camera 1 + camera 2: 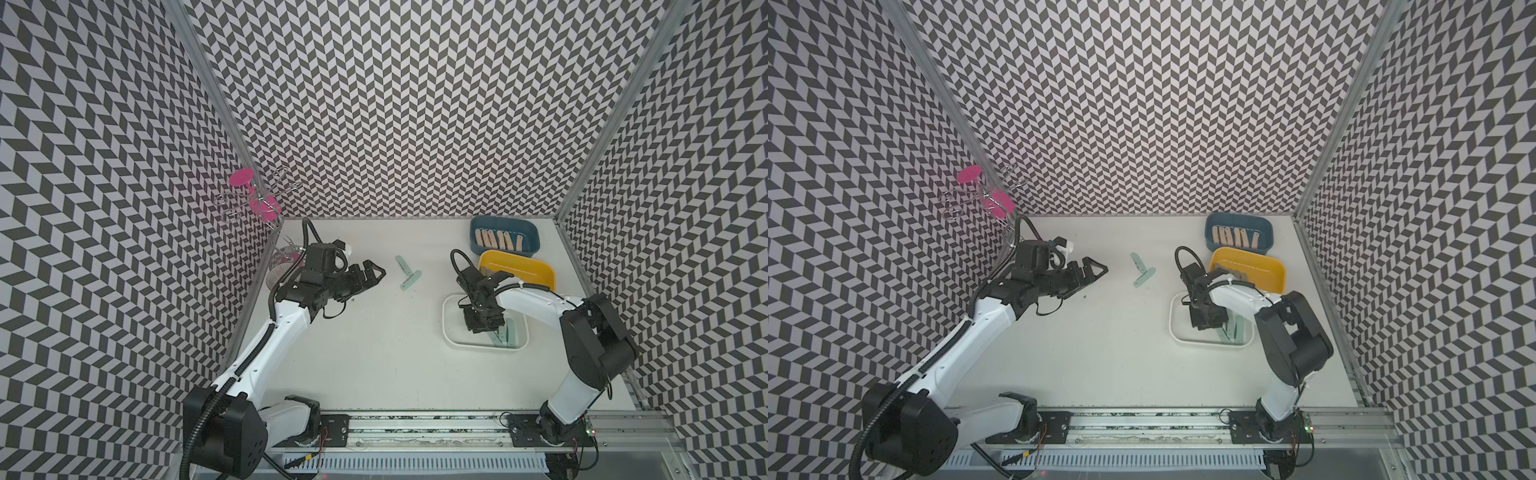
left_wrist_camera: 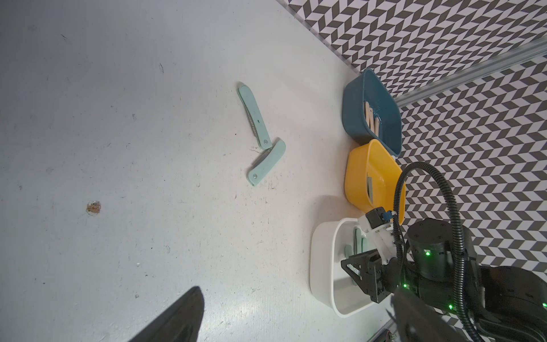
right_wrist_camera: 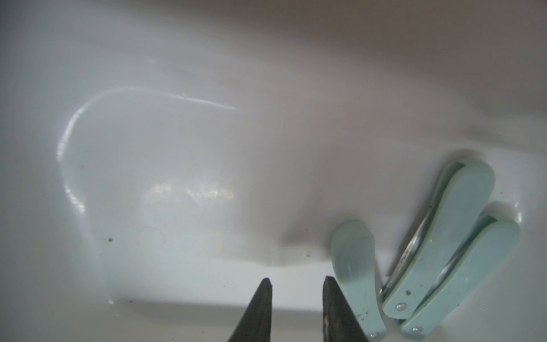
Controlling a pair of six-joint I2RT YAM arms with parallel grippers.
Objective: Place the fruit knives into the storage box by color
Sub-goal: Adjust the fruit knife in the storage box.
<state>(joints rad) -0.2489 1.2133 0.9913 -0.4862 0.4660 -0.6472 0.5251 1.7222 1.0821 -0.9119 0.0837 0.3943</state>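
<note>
Chevron-patterned walls close in a white table [image 1: 374,353], where 2 pale mint knives lie loose near its middle, touching end to end in a bent V: the back knife [image 2: 254,117] and the front knife [image 2: 267,163]. They sit just ahead of the left gripper [image 1: 373,279], whose jaws gape wide and empty, pointing toward them. The back knife's long axis runs roughly across that line of reach. The right gripper [image 3: 297,299] hangs low inside the white box [image 1: 449,332], jaws a little apart with nothing between them, beside 3 mint knives [image 3: 438,251]. The left arm is plainly nearer, so the next pick looks like its job.
</note>
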